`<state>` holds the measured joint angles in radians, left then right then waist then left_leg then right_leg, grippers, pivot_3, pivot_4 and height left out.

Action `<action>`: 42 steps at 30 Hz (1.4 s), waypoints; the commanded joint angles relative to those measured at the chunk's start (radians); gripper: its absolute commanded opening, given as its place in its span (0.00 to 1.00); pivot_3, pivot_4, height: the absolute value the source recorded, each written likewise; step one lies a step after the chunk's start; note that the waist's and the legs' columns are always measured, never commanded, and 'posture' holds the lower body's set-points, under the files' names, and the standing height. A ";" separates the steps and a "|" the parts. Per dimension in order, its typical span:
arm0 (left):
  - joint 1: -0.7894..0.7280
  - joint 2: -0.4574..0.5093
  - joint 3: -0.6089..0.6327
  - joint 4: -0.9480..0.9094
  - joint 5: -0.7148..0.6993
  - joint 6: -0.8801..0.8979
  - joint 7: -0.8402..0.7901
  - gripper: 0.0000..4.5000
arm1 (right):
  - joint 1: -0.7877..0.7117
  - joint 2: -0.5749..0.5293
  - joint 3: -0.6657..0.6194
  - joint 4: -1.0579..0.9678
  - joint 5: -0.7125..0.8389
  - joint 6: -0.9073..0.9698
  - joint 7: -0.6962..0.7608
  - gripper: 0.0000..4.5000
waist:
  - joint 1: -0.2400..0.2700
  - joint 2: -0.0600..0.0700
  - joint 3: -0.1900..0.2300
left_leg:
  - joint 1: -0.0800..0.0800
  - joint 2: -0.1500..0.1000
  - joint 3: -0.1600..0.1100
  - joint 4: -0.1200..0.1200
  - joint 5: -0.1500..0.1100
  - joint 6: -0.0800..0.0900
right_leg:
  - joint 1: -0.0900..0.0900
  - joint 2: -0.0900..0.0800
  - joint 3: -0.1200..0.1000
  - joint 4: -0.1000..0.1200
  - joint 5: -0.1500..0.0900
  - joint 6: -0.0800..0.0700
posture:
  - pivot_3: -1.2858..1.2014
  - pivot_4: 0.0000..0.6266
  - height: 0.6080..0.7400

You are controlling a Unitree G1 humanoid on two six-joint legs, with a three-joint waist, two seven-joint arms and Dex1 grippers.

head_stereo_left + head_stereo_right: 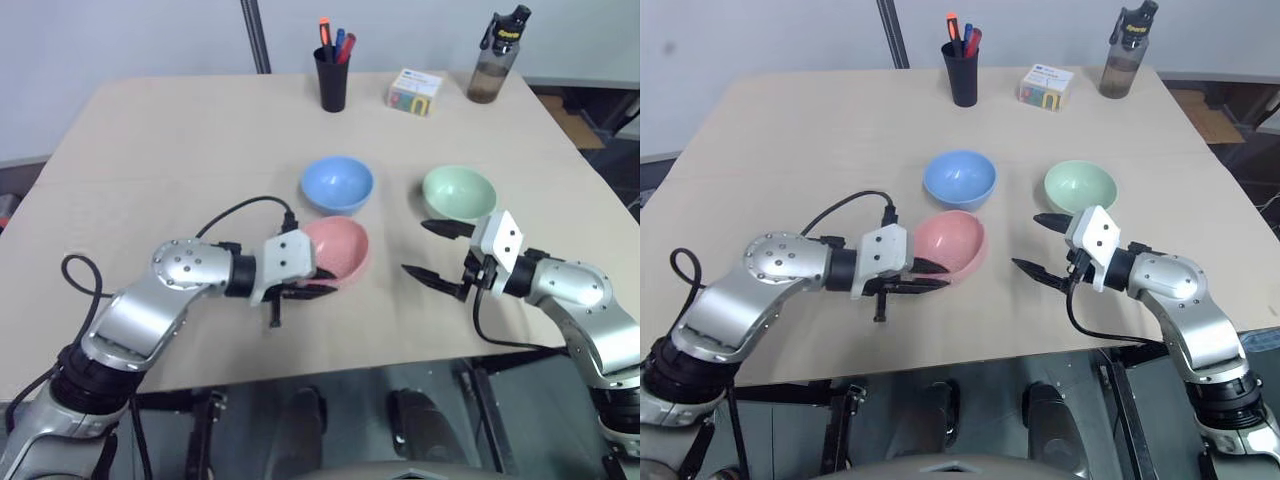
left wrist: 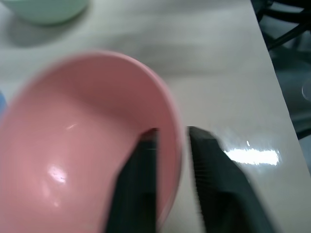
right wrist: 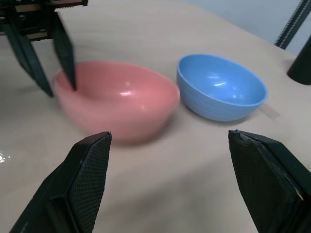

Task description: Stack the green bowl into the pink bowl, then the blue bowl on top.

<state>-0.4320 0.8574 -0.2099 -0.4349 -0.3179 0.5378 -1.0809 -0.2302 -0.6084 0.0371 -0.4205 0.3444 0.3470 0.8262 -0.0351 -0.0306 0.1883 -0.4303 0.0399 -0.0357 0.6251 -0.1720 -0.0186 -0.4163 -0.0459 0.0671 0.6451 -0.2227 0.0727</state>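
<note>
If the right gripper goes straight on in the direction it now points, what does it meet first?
Probably the pink bowl: it lies straight ahead of the open right gripper, with bare table between. The blue bowl sits further back.

Light wood-grain table [image 1: 150,150], square-ish top, matte with a small glare patch near the front right edge. Plain pale grey-white wall [image 1: 120,40] behind it. Thin dark metal pole [image 1: 255,35] rises at the back edge, slightly tilted. Black pen cup [image 1: 331,80] with red, orange and blue pens, a small white box [image 1: 414,91] and a dark water bottle [image 1: 496,58] stand along the far side. Grey floor [image 1: 20,185] at left; brown cardboard [image 1: 570,125] at right.
</note>
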 commanded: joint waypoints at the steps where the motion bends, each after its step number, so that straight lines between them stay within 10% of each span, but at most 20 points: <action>1: -0.027 -0.004 0.030 0.006 -0.017 -0.006 -0.010 0.60 | -0.005 -0.005 -0.023 -0.045 0.002 0.002 -0.025 0.89 | -0.003 0.000 0.000 | 0.000 0.000 0.000 0.000 0.000 0.000 | 0.000 0.000 0.000 0.000 0.000 0.000 | 0.52 0.24 1.00; 6: 0.057 -0.111 0.267 -0.013 -0.199 0.015 0.092 0.98 | -0.091 -0.005 -0.001 0.045 -0.109 0.037 -0.125 0.89 | -0.005 0.000 0.000 | 0.000 0.000 0.000 0.000 0.000 0.000 | 0.000 0.000 0.000 0.000 0.000 0.000 | 0.52 0.24 1.00; 17: 0.316 -0.106 0.597 -0.101 -0.437 0.063 0.138 0.98 | -0.414 0.033 0.144 0.556 -0.309 0.037 -0.131 0.89 | 0.003 0.001 0.000 | 0.000 0.000 0.000 0.000 0.000 0.000 | 0.000 0.000 0.000 0.001 0.002 -0.003 | 0.52 0.24 1.00; 21: 0.359 -0.099 0.603 -0.151 -0.424 0.040 0.165 1.00 | -0.467 0.046 0.168 0.667 -0.344 0.001 -0.115 0.68 | 0.001 0.001 0.000 | -0.001 -0.001 0.000 0.001 0.000 0.000 | 0.000 -0.001 0.000 -0.001 0.003 -0.004 | 0.52 0.24 1.00; 28: 0.412 -0.106 0.615 -0.204 -0.433 0.030 0.219 1.00 | -0.497 0.052 0.157 0.681 -0.353 0.012 -0.090 0.04 | -0.007 0.001 0.000 | 0.000 0.000 0.000 -0.001 0.000 0.000 | 0.000 0.000 0.000 -0.001 0.003 -0.004 | 0.52 0.24 1.00; 42: 0.466 -0.088 0.651 -0.095 -0.396 -0.040 0.207 1.00 | -0.439 0.117 0.242 0.072 -0.028 0.178 0.144 0.01 | -0.008 0.001 0.000 | 0.002 0.001 0.000 -0.004 0.000 0.000 | 0.000 0.000 0.000 -0.001 0.001 -0.001 | 0.52 0.24 1.00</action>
<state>0.0356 0.7527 0.4060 -0.5251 -0.7129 0.5225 -0.8577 -0.6512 -0.5055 0.2527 -0.3297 0.3255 0.5066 0.9975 -0.0427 -0.0295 0.1882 -0.4276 0.0407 -0.0354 0.6216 -0.1723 -0.0185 -0.4164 -0.0458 0.0671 0.6445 -0.2222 0.0720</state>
